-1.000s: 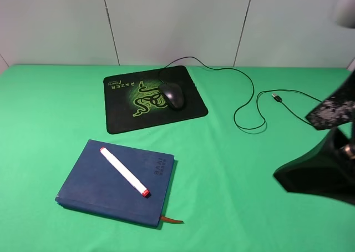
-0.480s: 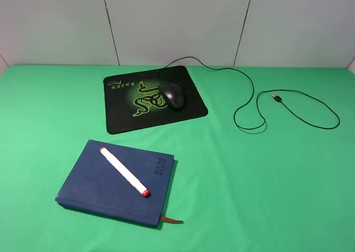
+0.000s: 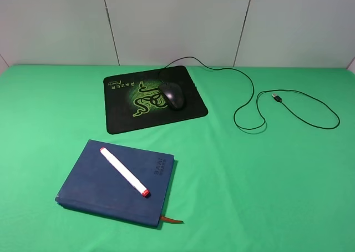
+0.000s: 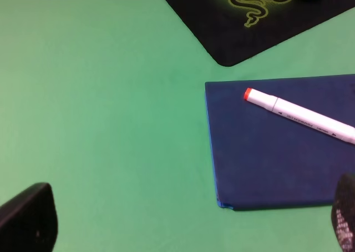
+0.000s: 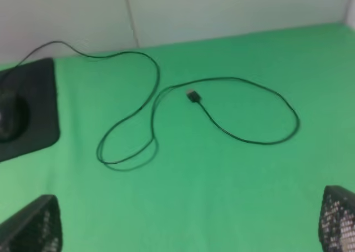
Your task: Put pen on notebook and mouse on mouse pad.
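R arm gone from high view since 1 s ago. Pen [image 3: 124,172] on notebook [image 3: 94,185], mouse [image 3: 173,95] on mouse pad [image 3: 122,110] — both grippers [image 4: 183,221] [image 5: 188,221] spread apart, empty.

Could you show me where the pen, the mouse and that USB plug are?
pen [image 3: 124,172], high camera, middle of its white barrel.
mouse [image 3: 173,95], high camera, its glossy back.
USB plug [image 5: 193,96], right wrist camera, the cable's end.

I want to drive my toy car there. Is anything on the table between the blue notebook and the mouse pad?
No. Between the notebook and the mouse pad there is only bare green cloth. The high camera and the left wrist camera both show it.
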Controlling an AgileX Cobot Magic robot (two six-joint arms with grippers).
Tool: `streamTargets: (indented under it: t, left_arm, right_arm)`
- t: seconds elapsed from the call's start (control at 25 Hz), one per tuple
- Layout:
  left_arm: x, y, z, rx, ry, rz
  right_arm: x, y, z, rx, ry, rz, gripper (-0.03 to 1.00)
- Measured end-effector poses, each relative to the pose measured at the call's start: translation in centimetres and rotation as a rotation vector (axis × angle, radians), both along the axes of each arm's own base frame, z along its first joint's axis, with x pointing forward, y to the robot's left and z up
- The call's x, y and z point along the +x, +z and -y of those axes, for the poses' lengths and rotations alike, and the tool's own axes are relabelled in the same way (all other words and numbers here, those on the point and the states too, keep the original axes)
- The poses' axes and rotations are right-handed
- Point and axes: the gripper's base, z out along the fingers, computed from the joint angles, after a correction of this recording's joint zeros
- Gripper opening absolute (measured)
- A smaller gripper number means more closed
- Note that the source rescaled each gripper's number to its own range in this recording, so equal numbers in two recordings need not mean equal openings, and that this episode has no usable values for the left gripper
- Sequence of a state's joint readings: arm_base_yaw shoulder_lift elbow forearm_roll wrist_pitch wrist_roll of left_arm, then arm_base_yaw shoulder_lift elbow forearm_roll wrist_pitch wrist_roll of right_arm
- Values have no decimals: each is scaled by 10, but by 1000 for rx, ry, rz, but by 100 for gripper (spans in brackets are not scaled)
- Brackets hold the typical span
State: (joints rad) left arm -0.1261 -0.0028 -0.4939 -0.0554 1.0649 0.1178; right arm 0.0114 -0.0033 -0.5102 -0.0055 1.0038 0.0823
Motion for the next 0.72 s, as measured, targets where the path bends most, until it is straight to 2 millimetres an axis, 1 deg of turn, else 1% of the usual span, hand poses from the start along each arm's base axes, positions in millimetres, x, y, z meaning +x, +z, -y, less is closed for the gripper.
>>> streamTargets:
  t: [0.12,0.72]
  left_arm:
    - [0,0,0,0,0,0]
    - [0,0,0,0,0,0]
  right_arm:
    - [1,-4,0,4,-6,-20,100]
    - [1,-4,0,4,-6,-25,100]
